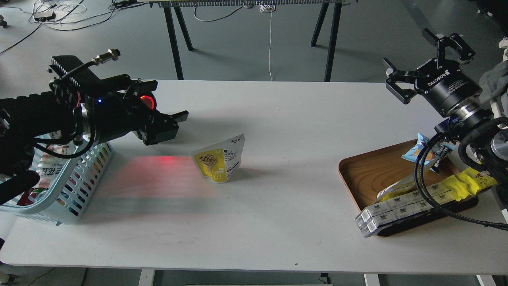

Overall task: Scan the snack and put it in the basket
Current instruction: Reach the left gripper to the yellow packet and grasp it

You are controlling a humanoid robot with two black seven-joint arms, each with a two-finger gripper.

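Observation:
The snack [219, 160], a flat yellow-and-white pouch with a picture of nuts in a scoop, stands upright and alone near the middle of the white table [278, 119]. The light blue slotted basket [79, 178] sits at the left edge, partly hidden under my left arm, with some packs inside. My left gripper [168, 125] hangs above the table just left of the pouch, dark and hard to read. A red glow falls from the scanner behind it onto the table between basket and pouch. My right gripper [412, 51] is open and empty, raised at the far right above the tray.
A brown wooden tray [369, 171] at the right holds a small blue snack packet [422, 150], a long yellow pack [468, 184] and long white boxes [397, 212] overhanging its front rim. Black cables hang from my right arm over the tray.

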